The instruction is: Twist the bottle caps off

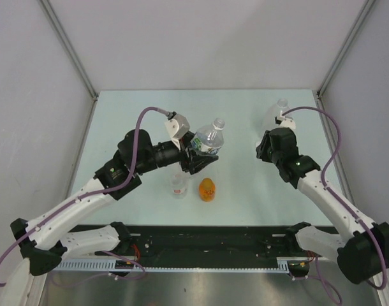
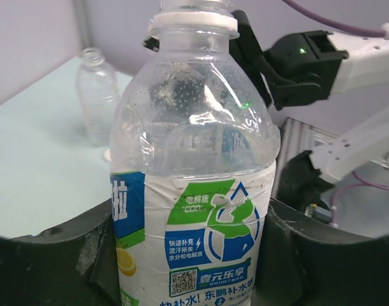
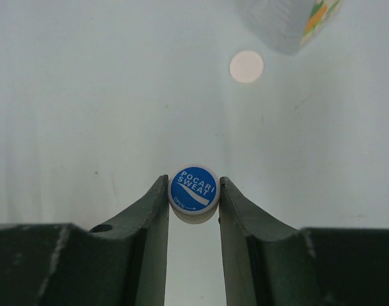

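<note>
On the pale green table [image 1: 245, 185], walled by white panels [image 1: 29, 76], the left arm [image 1: 86, 197] reaches in from the near-left corner with a purple cable [image 1: 140, 124] looping over it. Its black wrist covers part of the ground beside the things in the middle. The left gripper [image 1: 196, 155] is clamped round the labelled belly of the blue-labelled bottle [image 1: 209, 137], which is held upright well above the table, near its centre. In the left wrist view its body fills the middle of the frame and hides some of what lies beyond. Its neck is bare, with a white collar ring [image 2: 193, 23] below open threads. The clear shoulder is flecked with droplets, and the white, blue and green label [image 2: 207, 242] carries Chinese print. Just in front of it, toward the arms, stands the small red-labelled bottle [image 1: 177, 186], with the small orange bottle [image 1: 207, 189] beside it on the right, the two apart. Whether their caps are on is too small to tell. Further right, the right arm [image 1: 322, 191] bends inward and its wrist hides the jaws from above. The right wrist view shows the right gripper [image 3: 193, 203] pinching the blue cap [image 3: 194, 188], white-sided and lettered POCARI SWEAT, between its fingertips [image 3: 155, 204] over the table; whether it touches the surface I cannot tell. Beyond it a white cap [image 3: 247, 66] lies flat on the table, just beside the large clear bottle [image 1: 275, 115], which stands at the far right, partly behind the right wrist.
</note>
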Tool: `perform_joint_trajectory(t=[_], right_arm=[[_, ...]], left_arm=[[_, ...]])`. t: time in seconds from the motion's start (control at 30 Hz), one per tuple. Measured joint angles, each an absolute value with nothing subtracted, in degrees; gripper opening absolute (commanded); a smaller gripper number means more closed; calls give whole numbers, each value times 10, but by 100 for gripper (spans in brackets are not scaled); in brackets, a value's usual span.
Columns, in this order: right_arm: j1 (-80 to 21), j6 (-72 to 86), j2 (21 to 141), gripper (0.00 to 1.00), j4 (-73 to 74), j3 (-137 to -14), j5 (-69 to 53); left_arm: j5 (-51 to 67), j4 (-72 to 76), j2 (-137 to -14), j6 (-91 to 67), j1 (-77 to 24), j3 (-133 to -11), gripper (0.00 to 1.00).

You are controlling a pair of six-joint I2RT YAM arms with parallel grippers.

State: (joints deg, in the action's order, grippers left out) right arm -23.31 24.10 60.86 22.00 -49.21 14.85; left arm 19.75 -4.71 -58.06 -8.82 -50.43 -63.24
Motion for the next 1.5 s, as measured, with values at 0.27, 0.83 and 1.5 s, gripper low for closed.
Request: perform_joint_trajectory(t=[0.27,0.83,1.5], right_arm=[[-215,310,717,0,166,-454,136],[-210,352,889,0,82,-453,140],[-210,338,926,26,43,-454,158]], left_arm=[[116,-56,-574,-85,-504,-605,0],[92,-57,-530,-84,-504,-579,0],[93,-53,-549,-84,-504,-575,3]])
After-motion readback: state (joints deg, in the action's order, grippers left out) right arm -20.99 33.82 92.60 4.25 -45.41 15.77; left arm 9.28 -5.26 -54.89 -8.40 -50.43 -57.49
